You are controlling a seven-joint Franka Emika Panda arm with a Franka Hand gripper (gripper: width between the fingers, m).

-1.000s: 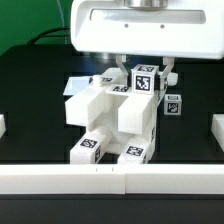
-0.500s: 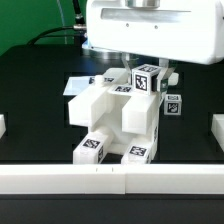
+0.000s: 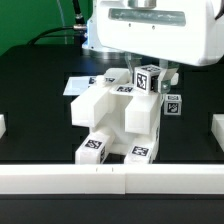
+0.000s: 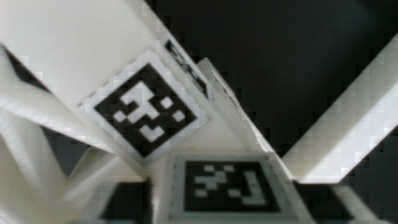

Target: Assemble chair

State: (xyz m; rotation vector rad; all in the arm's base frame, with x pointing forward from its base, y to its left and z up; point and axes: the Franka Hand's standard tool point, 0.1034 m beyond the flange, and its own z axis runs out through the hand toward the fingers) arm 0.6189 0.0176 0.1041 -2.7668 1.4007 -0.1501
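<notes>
The chair (image 3: 115,112) is a white blocky body standing in the middle of the black table, with tags on its two front feet and on its top piece (image 3: 149,79). My gripper (image 3: 150,74) hangs straight above it. The fingers straddle the tagged top piece, one finger (image 3: 174,73) showing on the exterior view's right, and they are opening to let go of the chair there. The wrist view is filled by the chair's white bars and two tags (image 4: 146,105), very close and blurred. My own fingertips cannot be made out there.
The marker board (image 3: 78,86) lies flat behind the chair on the exterior view's left. A small tagged piece (image 3: 174,103) stands at the chair's right. A low white wall (image 3: 110,178) runs along the front, with white blocks at both side edges (image 3: 216,130).
My gripper has shifted toward the exterior view's right, and the chair has shifted the same way with it by a small amount.
</notes>
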